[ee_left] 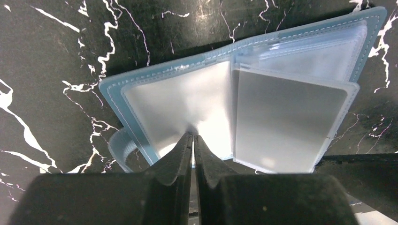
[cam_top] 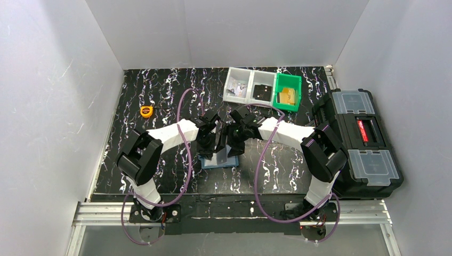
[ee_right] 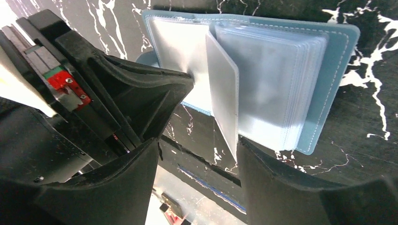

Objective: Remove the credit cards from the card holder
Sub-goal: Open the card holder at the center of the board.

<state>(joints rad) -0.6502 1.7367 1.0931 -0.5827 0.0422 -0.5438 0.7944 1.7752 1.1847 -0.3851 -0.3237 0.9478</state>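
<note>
Card holder lies open at the centre of the table. Left gripper, jaws together, presses one inner flap; right gripper, jaws apart, straddles a raised sleeve. Risk: closing there may pinch empty plastic, or lift the holder if the hold-down slips.

Card holder partly hidden under left claw, right claw; clear bin contents too small.

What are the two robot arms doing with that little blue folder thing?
They are working on a small dusty-blue folding card holder, lying open on the black marbled table. The left gripper, shut, presses on its left inner page. The right gripper is open beside one clear plastic sleeve standing up.
</note>
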